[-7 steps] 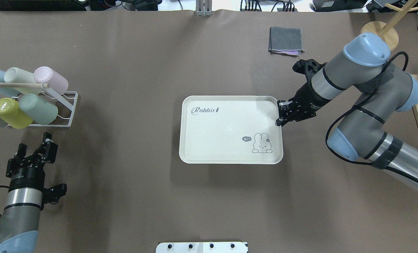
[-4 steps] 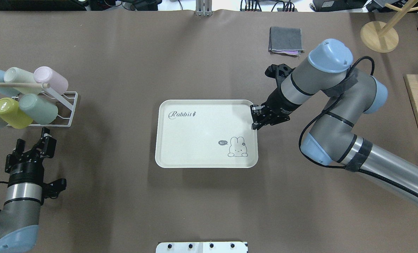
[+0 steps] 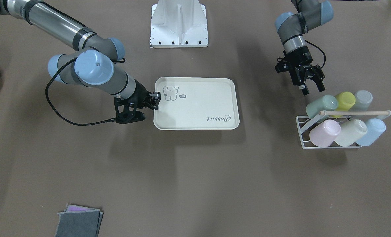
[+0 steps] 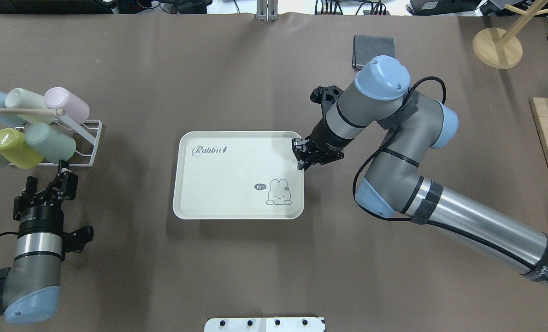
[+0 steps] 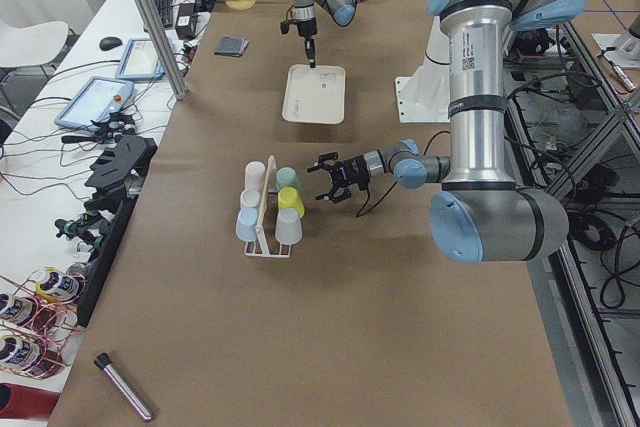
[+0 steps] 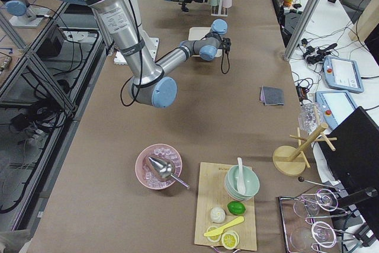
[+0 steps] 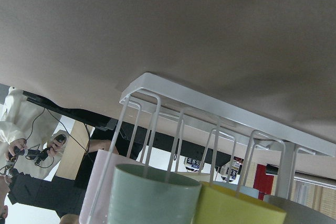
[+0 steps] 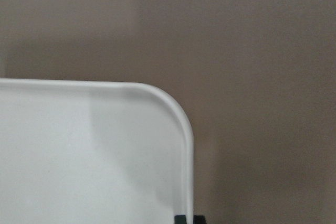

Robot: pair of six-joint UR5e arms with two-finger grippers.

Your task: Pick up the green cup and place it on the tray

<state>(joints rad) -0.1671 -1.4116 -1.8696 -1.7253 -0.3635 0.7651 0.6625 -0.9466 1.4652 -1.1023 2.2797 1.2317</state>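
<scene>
Our right gripper (image 4: pixel 300 159) pinches the tray (image 4: pixel 237 184); our left gripper (image 3: pixel 313 89) hangs spread beside the rack (image 3: pixel 330 147).
The right fingers are closed on the tray's right rim, mid-frame in the overhead view, just above the rabbit drawing; the tray is held up above the brown table (image 4: pixel 274 258). The left fingers stand apart, holding nothing, at lower left of that view, just below the rack. We see the green cup (image 4: pixel 50 143) lying on its side in the rack's lower row at the right end, touching the yellow cup (image 4: pixel 13 146), well apart from the tray.
</scene>
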